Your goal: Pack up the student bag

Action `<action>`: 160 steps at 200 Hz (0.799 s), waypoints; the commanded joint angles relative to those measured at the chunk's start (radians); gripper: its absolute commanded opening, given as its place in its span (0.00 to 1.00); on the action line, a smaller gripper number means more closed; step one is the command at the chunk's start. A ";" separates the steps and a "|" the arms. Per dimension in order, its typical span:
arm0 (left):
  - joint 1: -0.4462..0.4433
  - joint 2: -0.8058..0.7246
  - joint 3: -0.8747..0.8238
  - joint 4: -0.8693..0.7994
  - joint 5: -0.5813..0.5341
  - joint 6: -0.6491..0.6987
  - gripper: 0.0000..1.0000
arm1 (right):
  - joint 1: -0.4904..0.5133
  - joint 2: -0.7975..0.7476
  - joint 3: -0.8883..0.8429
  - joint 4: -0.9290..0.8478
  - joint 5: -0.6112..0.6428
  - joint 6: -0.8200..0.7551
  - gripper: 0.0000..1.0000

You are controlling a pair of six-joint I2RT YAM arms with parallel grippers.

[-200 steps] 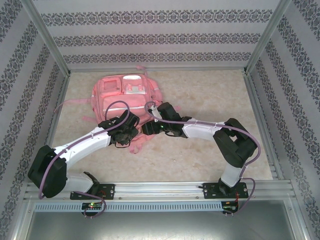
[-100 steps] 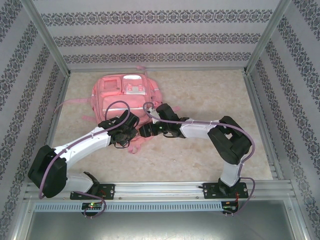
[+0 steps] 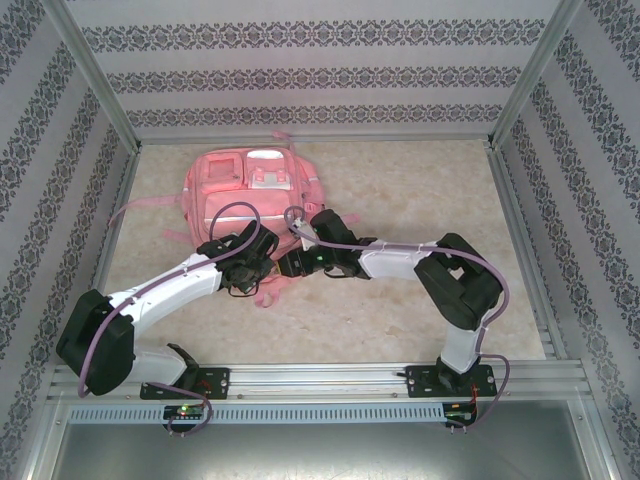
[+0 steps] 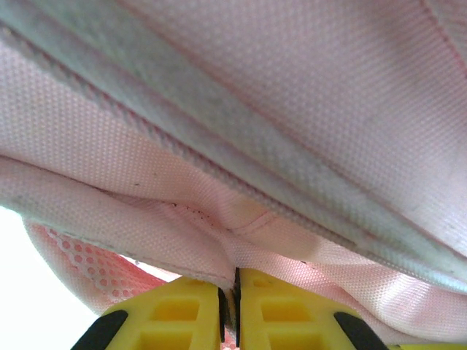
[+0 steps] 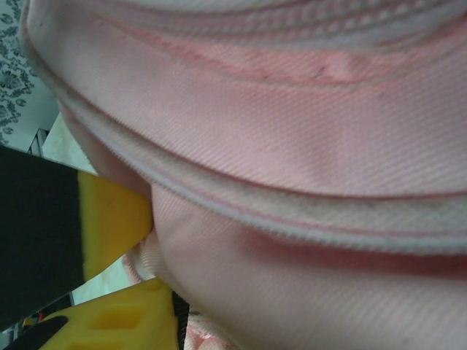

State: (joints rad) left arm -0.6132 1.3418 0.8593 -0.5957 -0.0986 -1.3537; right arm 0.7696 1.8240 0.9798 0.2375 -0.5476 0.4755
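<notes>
2 arms reach the near edge of the bag (image 3: 245, 185), which lies flat at the far left of the surface (image 3: 420, 190). Pinching a fabric fold, the left end effector (image 4: 230, 284) is closed. Fabric sits between the fingers of the right end effector (image 5: 157, 251); whether it grips, I cannot tell.

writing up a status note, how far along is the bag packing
Done: the student bag lies flat on the table, contents hidden. In hand: left gripper pinches its near-edge fabric; right gripper straddles fabric alongside. Remaining: likely opening or closing it; can't tell which.
</notes>
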 commanded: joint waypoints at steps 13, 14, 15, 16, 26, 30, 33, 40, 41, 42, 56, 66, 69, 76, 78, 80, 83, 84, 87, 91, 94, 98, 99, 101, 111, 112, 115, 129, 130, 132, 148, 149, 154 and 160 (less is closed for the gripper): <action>0.007 0.006 0.024 0.005 -0.003 0.028 0.14 | 0.031 -0.057 -0.030 0.035 -0.043 -0.023 0.29; 0.007 0.006 0.024 0.005 -0.003 0.028 0.14 | 0.032 -0.058 -0.031 0.034 -0.042 -0.024 0.29; 0.007 0.006 0.024 0.005 -0.003 0.029 0.14 | 0.032 -0.059 -0.031 0.033 -0.042 -0.024 0.29; 0.007 0.005 0.023 0.005 -0.003 0.028 0.14 | 0.032 -0.059 -0.032 0.033 -0.042 -0.024 0.29; 0.008 0.006 0.022 0.005 -0.003 0.027 0.14 | 0.033 -0.061 -0.034 0.024 -0.037 -0.032 0.28; 0.009 0.006 0.022 0.004 -0.003 0.027 0.14 | 0.033 -0.062 -0.033 0.020 -0.036 -0.034 0.25; 0.009 0.005 0.021 0.005 -0.003 0.027 0.14 | 0.033 -0.062 -0.033 0.018 -0.037 -0.037 0.23; 0.009 0.006 0.022 0.006 -0.003 0.027 0.14 | 0.034 -0.060 -0.032 0.016 -0.039 -0.038 0.20; 0.009 0.006 0.022 0.006 -0.003 0.027 0.14 | 0.034 -0.060 -0.032 0.016 -0.039 -0.038 0.20; 0.009 0.006 0.022 0.006 -0.003 0.027 0.14 | 0.033 -0.060 -0.032 0.016 -0.040 -0.038 0.20; 0.009 0.005 0.024 0.004 -0.003 0.027 0.14 | 0.035 -0.062 -0.033 0.016 -0.038 -0.039 0.20; 0.009 0.005 0.024 0.002 -0.004 0.027 0.14 | 0.039 -0.066 -0.032 0.011 -0.037 -0.044 0.21; 0.009 0.005 0.024 0.002 -0.004 0.027 0.14 | 0.041 -0.067 -0.033 0.010 -0.037 -0.045 0.21; 0.009 0.006 0.024 0.001 -0.005 0.027 0.14 | 0.043 -0.070 -0.033 0.005 -0.035 -0.049 0.22; 0.009 0.005 0.023 0.001 -0.005 0.027 0.14 | 0.045 -0.070 -0.033 0.004 -0.035 -0.050 0.22; 0.010 0.006 0.023 0.001 -0.004 0.027 0.14 | 0.045 -0.072 -0.033 0.003 -0.034 -0.051 0.22; 0.010 0.005 0.023 -0.001 -0.005 0.027 0.14 | 0.046 -0.072 -0.034 0.000 -0.034 -0.052 0.22; 0.010 0.006 0.023 -0.001 -0.005 0.027 0.14 | 0.046 -0.073 -0.035 -0.002 -0.034 -0.052 0.22; 0.010 0.006 0.023 -0.001 -0.004 0.026 0.14 | 0.048 -0.074 -0.035 -0.004 -0.033 -0.054 0.22; 0.010 0.006 0.022 0.000 -0.005 0.027 0.14 | 0.048 -0.076 -0.037 -0.005 -0.032 -0.055 0.22; 0.010 0.006 0.022 -0.001 -0.004 0.027 0.14 | 0.050 -0.077 -0.038 -0.005 -0.032 -0.057 0.22; 0.010 0.005 0.023 -0.001 -0.006 0.027 0.14 | 0.050 -0.079 -0.042 -0.005 -0.032 -0.057 0.22; 0.011 0.006 0.023 -0.001 -0.006 0.027 0.14 | 0.050 -0.079 -0.042 -0.006 -0.031 -0.057 0.22; 0.011 0.006 0.023 -0.001 -0.006 0.027 0.14 | 0.050 -0.081 -0.044 -0.007 -0.032 -0.057 0.22; 0.013 0.006 0.023 -0.002 -0.006 0.028 0.14 | 0.052 -0.089 -0.055 -0.009 -0.029 -0.055 0.22; 0.013 0.006 0.023 -0.002 -0.006 0.028 0.14 | 0.052 -0.090 -0.057 -0.010 -0.028 -0.055 0.22; 0.013 0.006 0.024 -0.002 -0.006 0.028 0.14 | 0.053 -0.093 -0.061 -0.010 -0.027 -0.056 0.22; 0.016 0.005 0.024 -0.002 -0.006 0.028 0.14 | 0.057 -0.111 -0.082 -0.011 -0.020 -0.056 0.21; 0.016 0.006 0.023 -0.002 -0.006 0.029 0.14 | 0.057 -0.112 -0.084 -0.011 -0.019 -0.056 0.21; 0.016 0.006 0.024 -0.002 -0.007 0.029 0.14 | 0.058 -0.115 -0.087 -0.011 -0.017 -0.054 0.22; 0.019 0.006 0.025 -0.004 -0.006 0.031 0.14 | 0.064 -0.141 -0.118 -0.011 -0.002 -0.051 0.21; 0.019 0.006 0.025 -0.003 -0.007 0.031 0.14 | 0.064 -0.143 -0.120 -0.010 -0.001 -0.051 0.21; 0.020 0.006 0.025 -0.003 -0.008 0.031 0.14 | 0.066 -0.153 -0.130 -0.010 0.004 -0.049 0.21; 0.021 0.006 0.026 -0.002 -0.007 0.031 0.14 | 0.069 -0.164 -0.141 -0.014 0.011 -0.049 0.21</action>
State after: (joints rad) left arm -0.6067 1.3418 0.8593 -0.5953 -0.0937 -1.3457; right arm 0.8188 1.7233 0.8822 0.2279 -0.5591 0.4416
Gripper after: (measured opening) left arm 0.139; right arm 0.213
